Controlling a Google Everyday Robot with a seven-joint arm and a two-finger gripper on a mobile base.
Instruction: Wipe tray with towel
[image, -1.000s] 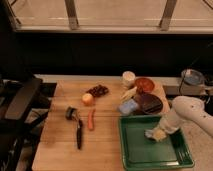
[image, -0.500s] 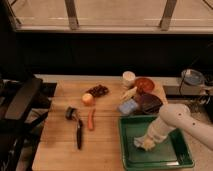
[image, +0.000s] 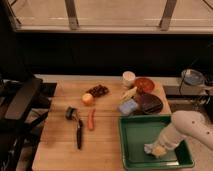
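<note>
A green tray (image: 134, 131) sits at the front right of the wooden table. A pale crumpled towel (image: 151, 149) lies on the tray's floor near its front edge. My white arm reaches in from the right, and my gripper (image: 159, 148) is down on the towel inside the tray, pressing it against the tray floor. The fingers are hidden by the arm and the towel.
On the wooden table (image: 60, 145) lie a black-handled tool (image: 77, 129), a carrot (image: 90, 119), an orange fruit (image: 88, 99), dark grapes (image: 98, 90), a white cup (image: 129, 78), a red bowl (image: 144, 84), a dark bowl (image: 148, 103) and a blue sponge (image: 128, 106). A black chair (image: 20, 100) stands left.
My gripper and the towel have slid across the tray floor, from the tray's right middle toward its front, first left and then back a little to the right.
</note>
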